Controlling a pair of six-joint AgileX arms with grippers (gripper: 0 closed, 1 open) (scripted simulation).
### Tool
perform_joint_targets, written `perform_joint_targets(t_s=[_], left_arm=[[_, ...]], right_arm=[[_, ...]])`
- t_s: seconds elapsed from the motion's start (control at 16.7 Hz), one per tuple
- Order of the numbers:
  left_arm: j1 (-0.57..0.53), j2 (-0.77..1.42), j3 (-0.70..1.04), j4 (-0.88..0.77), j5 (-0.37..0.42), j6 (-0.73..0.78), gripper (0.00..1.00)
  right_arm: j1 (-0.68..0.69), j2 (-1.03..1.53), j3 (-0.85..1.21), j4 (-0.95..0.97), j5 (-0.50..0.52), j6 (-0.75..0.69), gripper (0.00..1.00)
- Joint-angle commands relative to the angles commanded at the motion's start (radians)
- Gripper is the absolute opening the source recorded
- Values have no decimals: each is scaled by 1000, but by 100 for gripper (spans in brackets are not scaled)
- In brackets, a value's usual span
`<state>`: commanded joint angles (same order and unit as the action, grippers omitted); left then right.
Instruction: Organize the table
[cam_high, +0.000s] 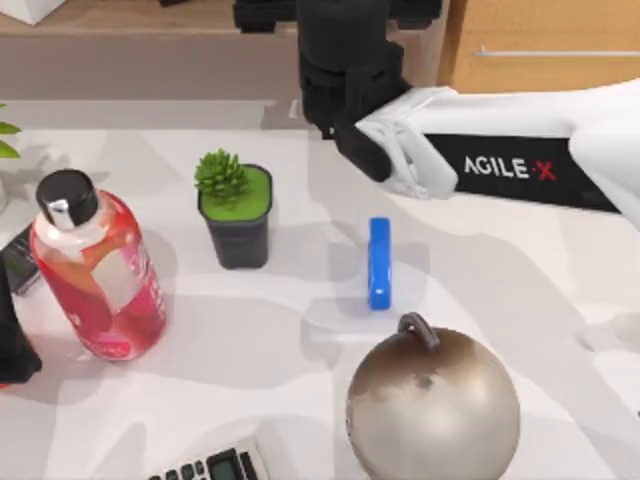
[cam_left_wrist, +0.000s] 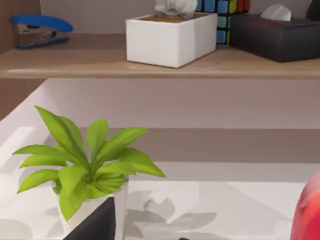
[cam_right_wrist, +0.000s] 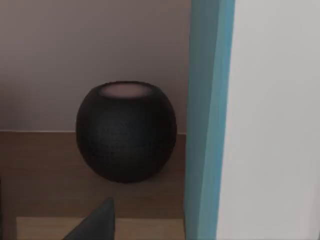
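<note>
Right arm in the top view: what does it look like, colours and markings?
The right arm has glossy white shells around a black panel lettered AGILE-X in white, the X in red. Its wrist end is a blocky black housing.

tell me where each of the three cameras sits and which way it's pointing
Top view: above the table, looking down on the red bottle, black potted plant, blue object and metal ball; the right arm reaches toward the shelf.
Left wrist view: low over the table, facing the shelf with stapler and tissue box; a leafy plant stands near.
Right wrist view: at the shelf, facing a dark round speaker.
Shared: top and left wrist views both show the red bottle.
</note>
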<state>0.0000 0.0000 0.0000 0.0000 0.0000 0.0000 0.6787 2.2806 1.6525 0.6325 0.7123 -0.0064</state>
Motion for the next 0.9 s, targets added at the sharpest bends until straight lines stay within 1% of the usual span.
perform_joint_targets(t_s=[0.18,0.42,0.66,0.9], left_arm=[[0,0,0,0,0,0,100],[0,0,0,0,0,0,100],[0,0,0,0,0,0,100],[0,0,0,0,0,0,100]], right_arm=[[0,7,14,-6,-2,-1,100],[-21,54,95,-40,-22,-1,100],[-25,59,103,-44,-25,-1,100],[-25,59,103,-44,-25,-1,70]])
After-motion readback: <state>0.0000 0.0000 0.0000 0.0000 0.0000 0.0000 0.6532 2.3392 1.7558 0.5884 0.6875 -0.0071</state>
